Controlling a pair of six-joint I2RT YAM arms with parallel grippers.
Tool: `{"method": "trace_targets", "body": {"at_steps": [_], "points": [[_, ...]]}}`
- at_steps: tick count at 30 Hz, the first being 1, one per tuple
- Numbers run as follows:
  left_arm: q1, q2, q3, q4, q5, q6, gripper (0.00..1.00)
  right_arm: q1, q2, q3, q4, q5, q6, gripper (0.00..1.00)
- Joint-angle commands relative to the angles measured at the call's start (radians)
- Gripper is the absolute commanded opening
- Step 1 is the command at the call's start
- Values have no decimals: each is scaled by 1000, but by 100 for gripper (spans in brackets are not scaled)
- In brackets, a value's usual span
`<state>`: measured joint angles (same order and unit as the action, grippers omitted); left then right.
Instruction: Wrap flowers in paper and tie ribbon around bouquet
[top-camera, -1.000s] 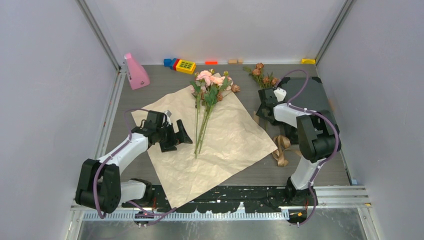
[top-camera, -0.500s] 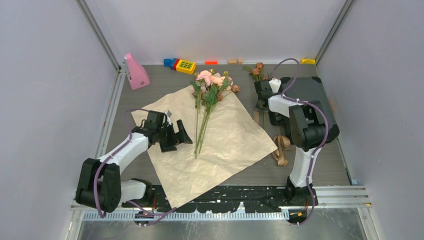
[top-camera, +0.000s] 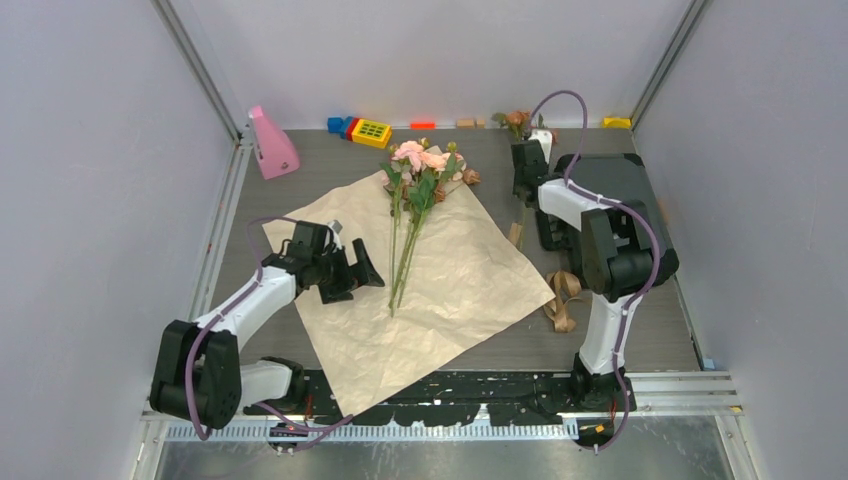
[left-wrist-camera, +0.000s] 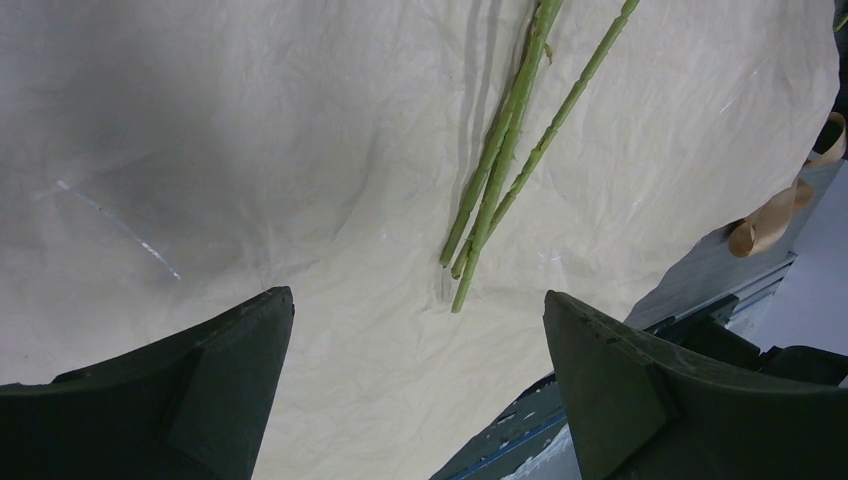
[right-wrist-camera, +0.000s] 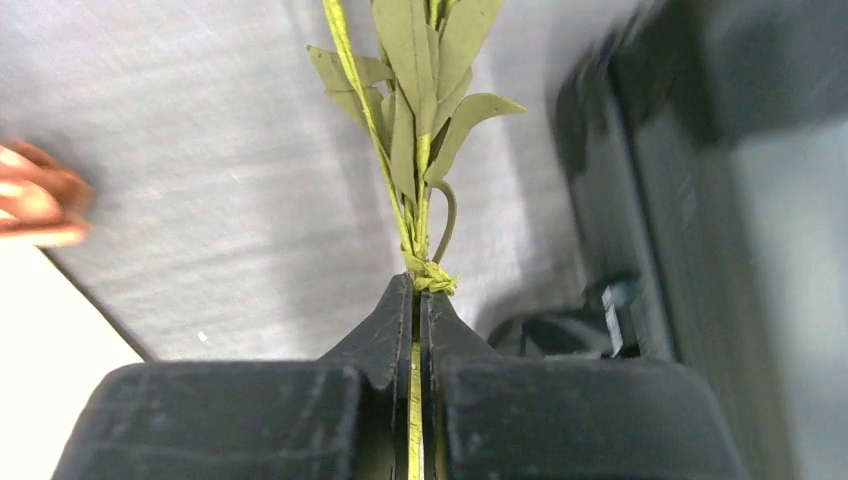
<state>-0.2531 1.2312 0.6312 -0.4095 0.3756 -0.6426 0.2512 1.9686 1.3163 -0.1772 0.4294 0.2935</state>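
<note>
Two bunches were in view — the pink roses (top-camera: 425, 160) lay on the paper (top-camera: 450, 300), stems just beside the left gripper (top-camera: 358, 280), its jaws wide apart over the sheet. The right gripper (right-wrist-camera: 417, 290) was clamped on the brown roses (top-camera: 517, 119) by their stems — far right. The ribbon (top-camera: 562, 290) lay beside the paper.

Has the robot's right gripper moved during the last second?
Yes. The right gripper, shut on leafy flower stems, has moved farther from the ribbon, toward the back wall.
</note>
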Motion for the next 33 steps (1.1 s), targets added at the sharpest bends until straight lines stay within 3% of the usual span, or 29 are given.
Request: {"method": "trace_targets", "body": {"at_steps": [1,5,8,11,15,19,23,28,33], "points": [[0,-42,0,5,-6,16,100,-4,-119,63,374,60,-350,1],[0,-52,1,1,-17,16,100,-6,-106,103,659,117,-605,0],[0,-55,2,-2,-26,14,100,-4,-109,173,723,133,-650,1],[0,-59,8,-12,-42,13,100,14,-182,228,562,72,-455,1],[0,-72,22,-18,-66,0,100,82,-343,185,265,-38,53,1],[0,-96,50,-16,-66,-35,100,318,-456,-16,299,34,245,1],[0,-153,53,3,-58,-69,98,495,-430,-108,309,105,485,1],[0,-231,48,-41,-90,-78,98,632,-265,-72,306,127,599,1],[0,-270,24,-78,-132,-79,98,675,-164,-114,336,179,711,1]]}}
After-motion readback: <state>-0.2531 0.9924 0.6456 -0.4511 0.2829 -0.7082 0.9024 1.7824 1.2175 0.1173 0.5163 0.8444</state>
